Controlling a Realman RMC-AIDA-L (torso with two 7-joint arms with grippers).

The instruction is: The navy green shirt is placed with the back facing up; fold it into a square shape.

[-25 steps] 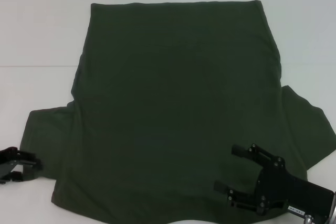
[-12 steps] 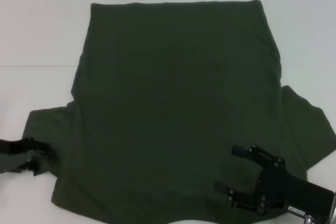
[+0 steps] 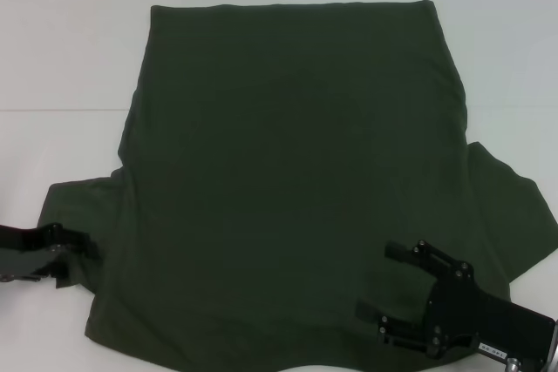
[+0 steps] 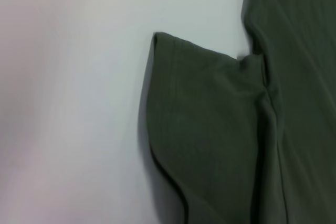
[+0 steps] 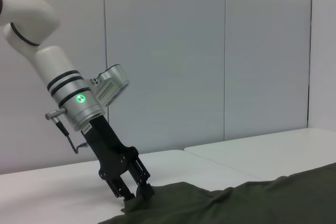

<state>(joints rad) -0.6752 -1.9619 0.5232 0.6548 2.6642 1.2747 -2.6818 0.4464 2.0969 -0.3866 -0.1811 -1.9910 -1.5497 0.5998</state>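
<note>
left gripper (image 3: 77, 259) at shirt (image 3: 288, 172) sleeve — fingers' grip unclear | right gripper (image 3: 388, 280) fingers spread, empty

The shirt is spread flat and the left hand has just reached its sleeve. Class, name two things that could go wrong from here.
1. The left hand sits at the very edge of the sleeve, so it may catch only one layer or slip off when lifting.
2. The right hand hangs open over the shirt; a fold dragged across could snag it or wrinkle the cloth.
</note>
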